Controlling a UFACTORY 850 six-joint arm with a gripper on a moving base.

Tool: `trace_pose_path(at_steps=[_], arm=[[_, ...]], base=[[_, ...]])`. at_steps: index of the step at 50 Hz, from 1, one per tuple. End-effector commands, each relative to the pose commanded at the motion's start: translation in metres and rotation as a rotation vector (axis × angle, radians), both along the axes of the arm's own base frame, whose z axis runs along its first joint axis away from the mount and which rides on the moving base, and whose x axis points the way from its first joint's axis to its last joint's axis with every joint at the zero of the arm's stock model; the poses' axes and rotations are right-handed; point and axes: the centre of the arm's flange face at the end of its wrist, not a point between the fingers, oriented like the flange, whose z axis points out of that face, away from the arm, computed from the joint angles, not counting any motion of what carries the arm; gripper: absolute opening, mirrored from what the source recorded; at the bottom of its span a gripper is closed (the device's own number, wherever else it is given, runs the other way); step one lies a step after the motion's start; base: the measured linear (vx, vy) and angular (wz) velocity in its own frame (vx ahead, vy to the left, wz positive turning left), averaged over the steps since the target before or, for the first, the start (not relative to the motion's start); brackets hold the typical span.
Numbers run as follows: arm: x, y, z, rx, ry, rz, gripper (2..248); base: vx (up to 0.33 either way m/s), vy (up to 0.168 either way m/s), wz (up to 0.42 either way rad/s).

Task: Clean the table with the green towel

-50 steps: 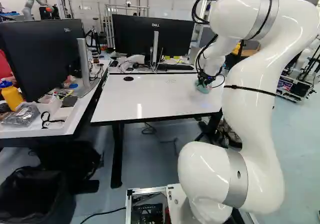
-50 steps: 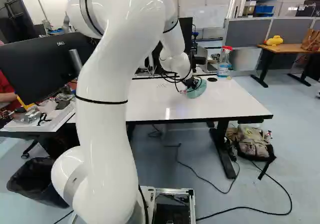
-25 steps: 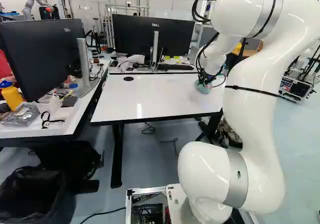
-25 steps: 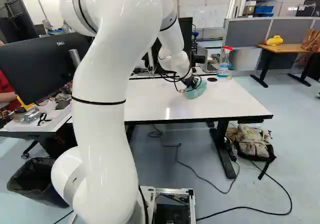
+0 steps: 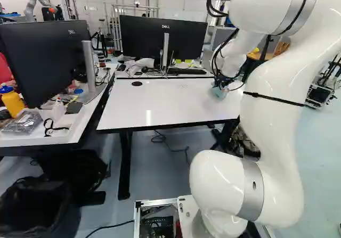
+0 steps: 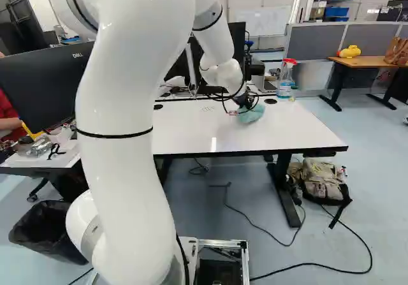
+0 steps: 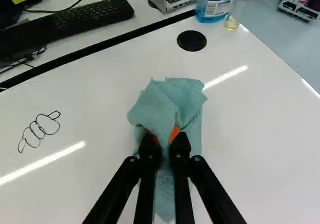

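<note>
Clamping green towel [image 7: 162, 108] in tool [image 7: 165, 140], upper right of left base view; bunched, probably to press soft folds onto worktop [image 5: 160, 105] and rub out black scribble [image 7: 40, 129].

The pale blue-green towel [image 7: 170, 101] is crumpled, pinched near its middle, on the worktop [image 7: 260, 119]. The worktop is flat and glossy white.

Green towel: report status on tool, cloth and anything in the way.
Tool shut on green towel. Towel bunched on white table. Black scribble unwiped, off to one side. Spray bottle near far edge, apart from towel.
</note>
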Motion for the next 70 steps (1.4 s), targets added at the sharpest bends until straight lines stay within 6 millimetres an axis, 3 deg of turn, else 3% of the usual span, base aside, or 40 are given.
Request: trace_pose_path(at_steps=[38,70], arm=[[-0.071,-0.003,0.003,0.013,0.025,-0.061,39],[-0.068,0.004,0.011,0.006,0.012,-0.047,39]], base=[[0.000,0.000,0.000],[0.000,0.000,0.000]])
